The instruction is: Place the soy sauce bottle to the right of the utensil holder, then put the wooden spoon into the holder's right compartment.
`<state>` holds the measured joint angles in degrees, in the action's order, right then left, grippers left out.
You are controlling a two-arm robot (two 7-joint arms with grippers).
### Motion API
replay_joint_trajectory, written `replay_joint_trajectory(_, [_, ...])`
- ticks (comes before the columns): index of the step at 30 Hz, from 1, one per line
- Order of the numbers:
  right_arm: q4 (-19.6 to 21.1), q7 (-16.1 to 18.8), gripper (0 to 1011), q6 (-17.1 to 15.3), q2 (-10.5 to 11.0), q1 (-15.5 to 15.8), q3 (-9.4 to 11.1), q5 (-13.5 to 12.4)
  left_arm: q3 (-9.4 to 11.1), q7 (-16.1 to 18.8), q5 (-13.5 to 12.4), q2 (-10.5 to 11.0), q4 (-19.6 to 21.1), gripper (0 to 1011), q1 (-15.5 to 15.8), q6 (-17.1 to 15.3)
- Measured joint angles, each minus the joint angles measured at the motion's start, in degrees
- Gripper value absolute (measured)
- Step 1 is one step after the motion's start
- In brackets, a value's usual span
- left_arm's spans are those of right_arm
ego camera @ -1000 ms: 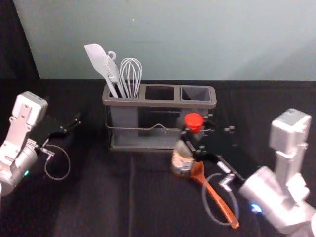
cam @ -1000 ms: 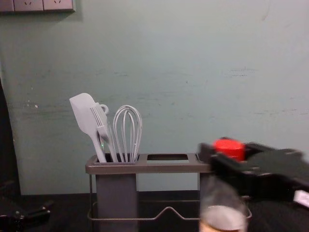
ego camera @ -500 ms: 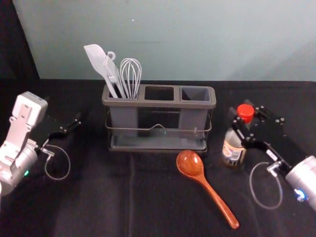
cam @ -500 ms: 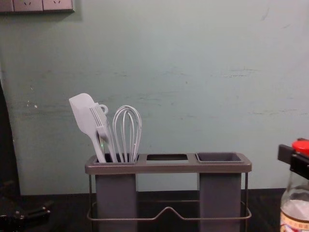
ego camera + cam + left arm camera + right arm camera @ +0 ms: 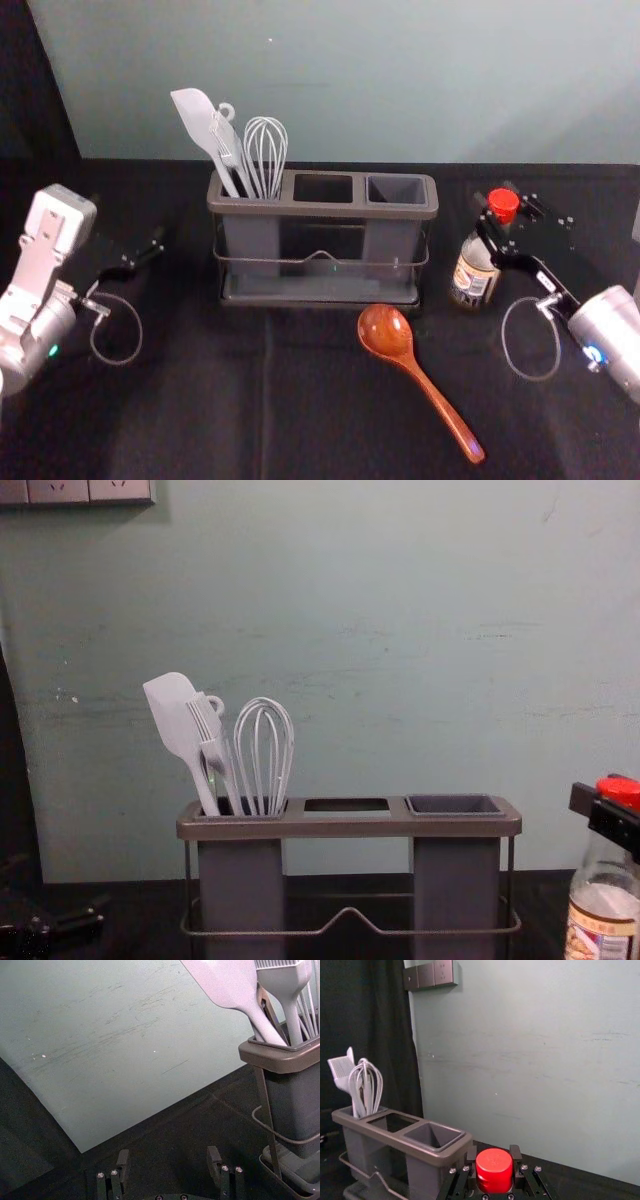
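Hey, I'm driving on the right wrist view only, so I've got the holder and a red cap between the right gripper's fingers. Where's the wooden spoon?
Observer: The head view has the wooden spoon lying on the dark table in front of the utensil holder, its handle slanting toward the robot and to the right.

Operator: Okay, and is the bottle under that cap touching the holder?

Observer: No, the head view shows a gap of dark table between the holder's right end and the bottle, which the right gripper grips at the cap.
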<state>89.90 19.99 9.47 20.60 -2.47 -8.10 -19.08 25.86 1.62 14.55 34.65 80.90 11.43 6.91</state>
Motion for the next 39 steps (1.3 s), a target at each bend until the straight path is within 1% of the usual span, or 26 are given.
replay_joint_trajectory(3, [-2.65, 1.05, 392, 0.95, -0.9, -1.97, -0.21, -0.96, 0.0, 0.0, 0.0, 0.0, 0.0, 1000, 0.0, 0.0])
replay_joint_trajectory(7, [-4.54, 1.68, 393, 1.49, -1.63, -3.49, -0.53, -1.63, 0.0, 0.0, 0.0, 0.0, 0.0, 1000, 0.0, 0.0])
replay_joint_trajectory(12, [-6.92, 2.05, 393, 1.79, -2.45, -5.16, -1.15, -1.87, 0.0, 0.0, 0.0, 0.0, 0.0, 1000, 0.0, 0.0])
replay_joint_trajectory(25, [-11.11, 2.44, 397, 3.0, -4.02, -7.75, -2.07, -2.25, 0.0, 0.0, 0.0, 0.0, 0.0, 1000, 0.0, 0.0])
replay_joint_trajectory(28, [-11.47, 2.41, 484, 3.04, -4.26, -7.9, -2.15, -2.25, 0.0, 0.0, 0.0, 0.0, 0.0, 1000, 0.0, 0.0])
replay_joint_trajectory(29, [-11.47, 2.3, 543, 3.04, -4.32, -7.88, -2.15, -2.25, 0.0, 0.0, 0.0, 0.0, 0.0, 1000, 0.0, 0.0])
replay_joint_trajectory(30, [-11.33, 2.22, 543, 3.04, -4.32, -7.79, -2.11, -2.25, 0.0, 0.0, 0.0, 0.0, 0.0, 1000, 0.0, 0.0])
replay_joint_trajectory(32, [-10.63, 2.04, 604, 3.04, -4.3, -7.42, -1.95, -2.25, 0.0, 0.0, 0.0, 0.0, 0.0, 1000, 0.0, 0.0])
replay_joint_trajectory(33, [-9.46, 1.63, 660, 3.03, -4.17, -6.88, -1.74, -2.19, 0.0, 0.0, 0.0, 0.0, 0.0, 1000, 0.0, 0.0])
replay_joint_trajectory(36, [-6.25, 0.66, 716, 3.02, -3.65, -5.39, -1.27, -1.54, 0.0, 0.0, 0.0, 0.0, 0.0, 1000, 0.0, 0.0])
replay_joint_trajectory(37, [-5.28, 0.35, 771, 3.01, -3.53, -4.91, -1.14, -1.31, 0.0, 0.0, 0.0, 0.0, 0.0, 1000, 0.0, 0.0])
replay_joint_trajectory(38, [-4.37, 0.03, 797, 3.01, -3.41, -4.43, -1.0, -1.12, 0.0, 0.0, 0.0, 0.0, 0.0, 1000, 0.0, 0.0])
replay_joint_trajectory(39, [-2.4, -0.49, 835, 2.98, -3.17, -3.31, -0.67, -0.72, 0.0, 0.0, 0.0, 0.0, 0.0, 1000, 0.0, 0.0])
